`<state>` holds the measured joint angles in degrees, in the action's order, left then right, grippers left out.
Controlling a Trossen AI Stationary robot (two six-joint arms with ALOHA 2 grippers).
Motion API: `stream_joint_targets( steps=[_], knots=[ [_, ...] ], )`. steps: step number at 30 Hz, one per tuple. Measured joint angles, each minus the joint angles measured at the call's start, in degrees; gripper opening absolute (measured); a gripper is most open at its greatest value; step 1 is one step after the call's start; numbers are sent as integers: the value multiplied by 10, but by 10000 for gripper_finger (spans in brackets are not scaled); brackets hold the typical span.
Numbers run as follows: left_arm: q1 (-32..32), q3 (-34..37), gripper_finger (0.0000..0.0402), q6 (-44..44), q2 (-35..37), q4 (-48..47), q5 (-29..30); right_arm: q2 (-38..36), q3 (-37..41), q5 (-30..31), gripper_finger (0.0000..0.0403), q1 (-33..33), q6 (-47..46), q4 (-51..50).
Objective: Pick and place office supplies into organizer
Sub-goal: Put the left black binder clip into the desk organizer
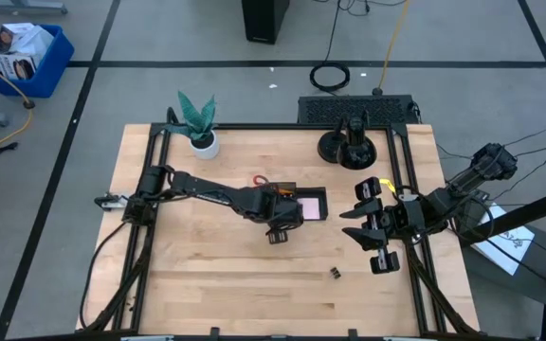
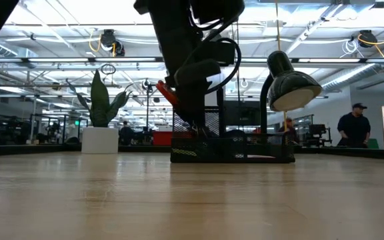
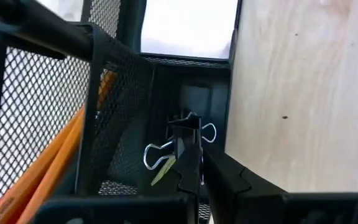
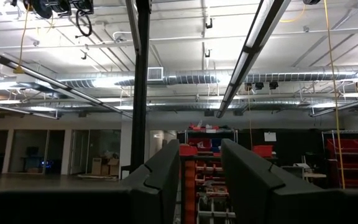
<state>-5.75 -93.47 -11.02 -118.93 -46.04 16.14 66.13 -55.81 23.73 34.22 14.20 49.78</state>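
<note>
One clip (image 3: 182,144) is pinched in the left gripper (image 3: 191,163) over an organizer (image 3: 114,81) slot w/ pencils (image 3: 55,165) beside; could snag on the mesh at release, right gripper (image 1: 373,227) half-spread, parked off to the side.

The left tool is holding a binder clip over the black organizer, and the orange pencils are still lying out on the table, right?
Not quite. The left wrist view shows the orange pencils already inside the organizer. The left tool does hold the binder clip over it.
</note>
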Motion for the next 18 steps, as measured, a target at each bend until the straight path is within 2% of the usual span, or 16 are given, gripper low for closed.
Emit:
stream_joint_targets(
  steps=[13, 18],
  knots=[
    [9, 0, 23, -2, 0, -3, -26, 0, 0, 0, 109, 0, 0, 0],
    [13, 0, 45, -14, 0, -6, -26, 0, 0, 0, 109, 0, 0, 0]
  ],
)
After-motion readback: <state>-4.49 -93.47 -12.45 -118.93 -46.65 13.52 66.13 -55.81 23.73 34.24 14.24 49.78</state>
